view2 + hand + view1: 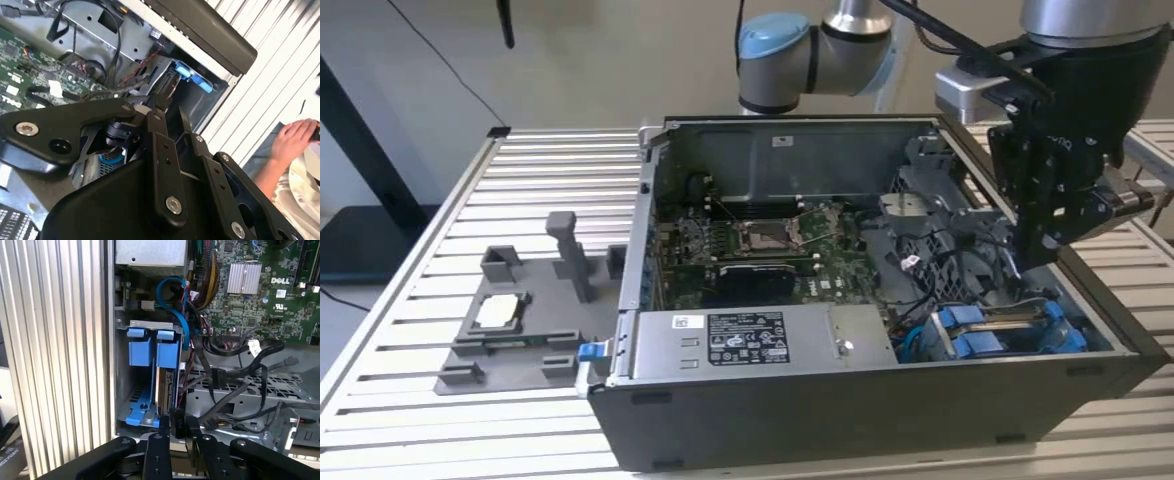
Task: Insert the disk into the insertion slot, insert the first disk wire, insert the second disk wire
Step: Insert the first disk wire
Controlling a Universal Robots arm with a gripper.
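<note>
The disk [162,385] stands on edge inside the insertion slot [134,396], and the blue tabs [150,347] of its carrier show at the cage's open end. In the exterior view the disk [1001,328] sits at the case's near right corner, with my gripper [1041,255] just above and behind it. In the first wrist view my gripper [176,432] is part open around the black connector [178,421] of a disk wire, close to the disk's end edge. Whether the connector touches the disk is hidden. In the second wrist view the gripper [162,107] points at the blue tabs [192,77].
Loose black cables [250,375] and a blue cable [175,305] lie beside the cage. The motherboard [761,245] fills the case's middle, with the silver power-supply box [747,338] at the front. A grey fixture [520,320] stands on the exterior view's left. A person's hand [295,140] rests outside the case.
</note>
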